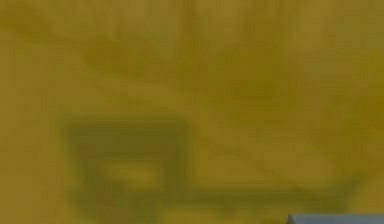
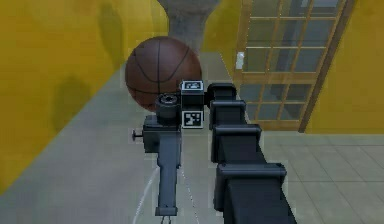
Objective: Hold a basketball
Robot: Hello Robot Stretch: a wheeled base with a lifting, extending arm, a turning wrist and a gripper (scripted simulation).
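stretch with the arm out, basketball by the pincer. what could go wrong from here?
1. The basketball shows at the pincer, but I cannot tell whether it is held; a round ball could slip or roll away.
2. A yellow wall looks close in the forward view; driving ahead may hit it.
3. A paned door stands beside the extended arm; turning the base might swing the arm into it.
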